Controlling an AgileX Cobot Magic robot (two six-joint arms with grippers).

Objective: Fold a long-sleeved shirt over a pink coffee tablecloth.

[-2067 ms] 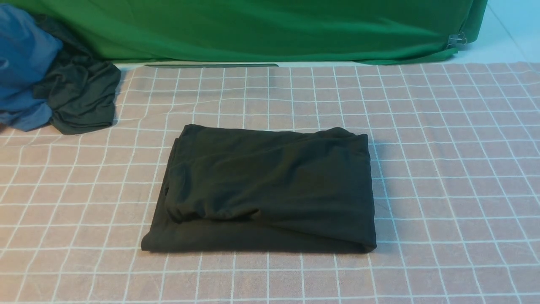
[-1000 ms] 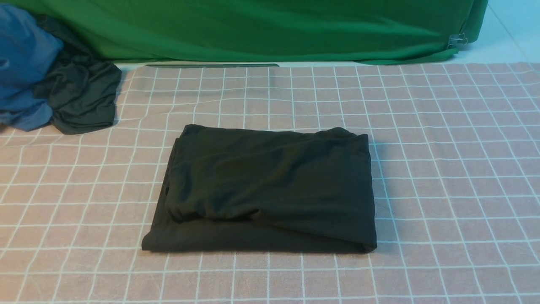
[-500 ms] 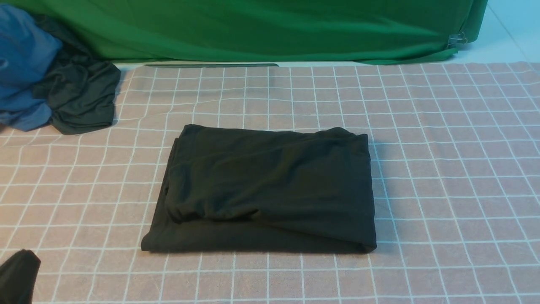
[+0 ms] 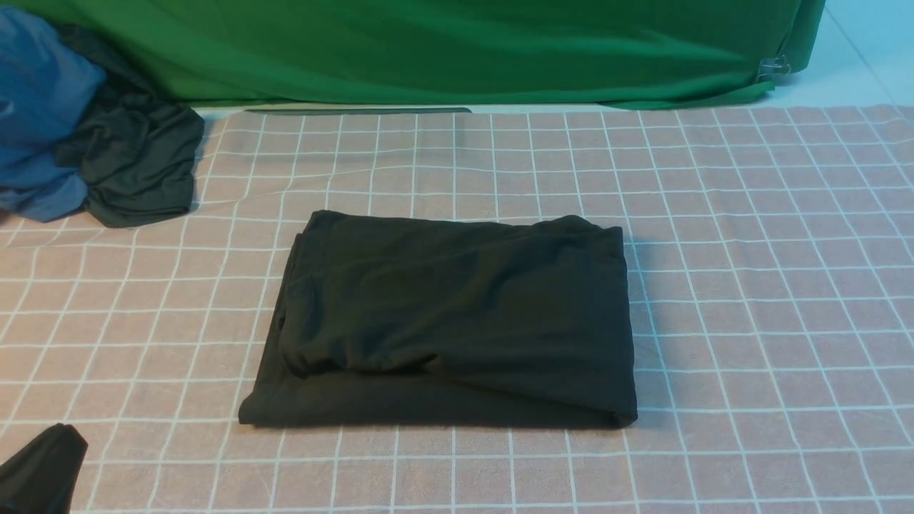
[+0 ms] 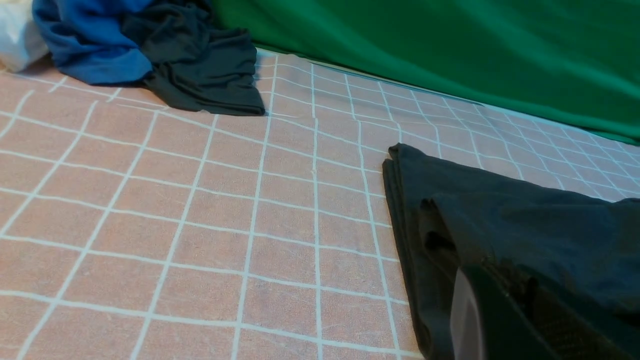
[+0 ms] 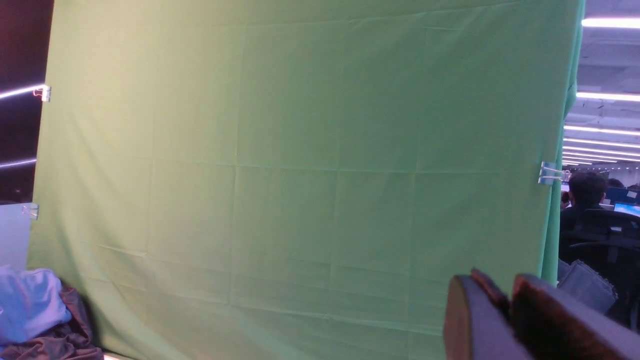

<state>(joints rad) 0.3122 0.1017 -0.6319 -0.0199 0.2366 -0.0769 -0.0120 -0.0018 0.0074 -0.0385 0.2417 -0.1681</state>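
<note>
- Centrally, the long-sleeved shirt (image 4: 450, 321) lies folded into a compact black rectangle on the pink coffee tablecloth (image 4: 750, 285); the layered fold edges face the robot's left, and a rolled fold runs along the near edge.
- Neither chest print nor neck label shows on the shirt's upper face.
- White grid lines cross the tablecloth, which spreads flat on every side of the shirt.
- At the far left corner, a blue garment (image 4: 36, 107) and a smaller dark grey-green garment (image 4: 136, 164) sit crumpled together, well apart from the shirt.
- Behind the tablecloth hangs a plain green cloth (image 4: 457, 50), held by a metal clip (image 4: 775, 68) at its right end.
- Low at the near left corner of the front view, the left gripper (image 4: 39, 467) enters as a dark tip; its jaws are pressed together and hold nothing, and in the left wrist view it (image 5: 500, 320) hangs near the shirt's layered corner.
- Seen only in its own wrist view, the right gripper (image 6: 505, 310) is raised toward the green cloth; whether its fingers (image 6: 470, 320) are parted cannot be told.
</note>
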